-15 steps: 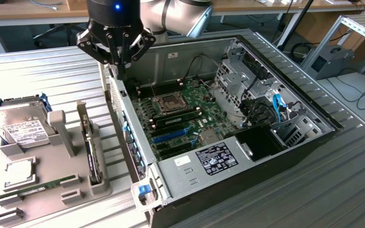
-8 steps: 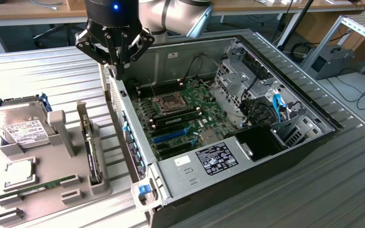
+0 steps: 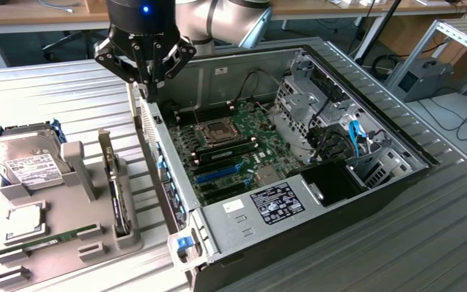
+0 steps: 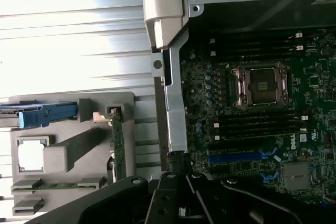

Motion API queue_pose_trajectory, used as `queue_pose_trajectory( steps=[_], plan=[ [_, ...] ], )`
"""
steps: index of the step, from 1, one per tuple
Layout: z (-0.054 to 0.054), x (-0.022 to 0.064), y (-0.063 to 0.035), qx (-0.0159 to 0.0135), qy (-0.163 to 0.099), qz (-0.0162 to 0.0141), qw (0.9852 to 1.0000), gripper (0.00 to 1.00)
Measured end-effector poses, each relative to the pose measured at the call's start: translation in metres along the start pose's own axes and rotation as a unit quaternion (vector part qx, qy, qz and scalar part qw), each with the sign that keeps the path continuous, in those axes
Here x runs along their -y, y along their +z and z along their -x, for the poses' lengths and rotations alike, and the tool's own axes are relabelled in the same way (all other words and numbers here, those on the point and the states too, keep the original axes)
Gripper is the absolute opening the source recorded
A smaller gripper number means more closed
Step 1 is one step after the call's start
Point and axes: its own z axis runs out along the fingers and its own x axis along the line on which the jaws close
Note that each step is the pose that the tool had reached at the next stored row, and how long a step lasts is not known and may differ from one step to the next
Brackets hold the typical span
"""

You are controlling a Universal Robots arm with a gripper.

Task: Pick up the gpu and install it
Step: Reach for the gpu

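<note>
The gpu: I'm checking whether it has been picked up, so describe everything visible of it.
The gpu stands on edge in a slot of the grey holder, beside the open computer case. Seen edge-on, it looks thin and dark, with a green board edge and a silver end bracket. Only the holder touches it.

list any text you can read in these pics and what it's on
"DELL" can be read on the motherboard.
Too small: black sticker inside the computer.
Too small: hard drive label.
</note>
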Motion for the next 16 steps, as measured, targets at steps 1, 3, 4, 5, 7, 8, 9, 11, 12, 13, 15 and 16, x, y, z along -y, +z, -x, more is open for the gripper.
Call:
queue_pose_trajectory(
  steps=[1, 3, 4, 5, 7, 8, 9, 11, 12, 13, 15, 16],
  plan=[
    [-0.0004, 0.0, 0.0, 0.0, 0.0, 0.0, 1.0, 0.11],
    [-0.0011, 0.0001, 0.0, 0.0, 0.0, 0.0, 1.0, 0.11],
    [-0.0016, 0.0001, 0.0001, 0.0, 0.0, 0.0, 1.0, 0.11],
    [-0.002, 0.0002, 0.0001, 0.0, 0.0, 0.0, 1.0, 0.11],
    [-0.0026, 0.0002, 0.0001, 0.0, 0.0, 0.0, 1.0, 0.11],
    [-0.003, 0.0002, 0.0002, 0.0, 0.0, 0.0, 1.0, 0.11],
    [-0.0034, 0.0003, 0.0002, 0.0, 0.0, 0.0, 1.0, 0.11],
    [-0.0041, 0.0003, 0.0003, 0.0, 0.0, 0.0, 1.0, 0.11],
    [-0.0044, 0.0004, 0.0003, 0.0, 0.0, 0.0, 1.0, 0.11],
    [-0.0051, 0.0004, 0.0004, 0.0, 0.0, 0.0, 1.0, 0.11],
    [-0.0056, 0.0004, 0.0004, 0.0, 0.0, 0.0, 1.0, 0.11],
    [-0.0059, 0.0005, 0.0004, 0.0, 0.0, 0.0, 1.0, 0.11]
  ],
)
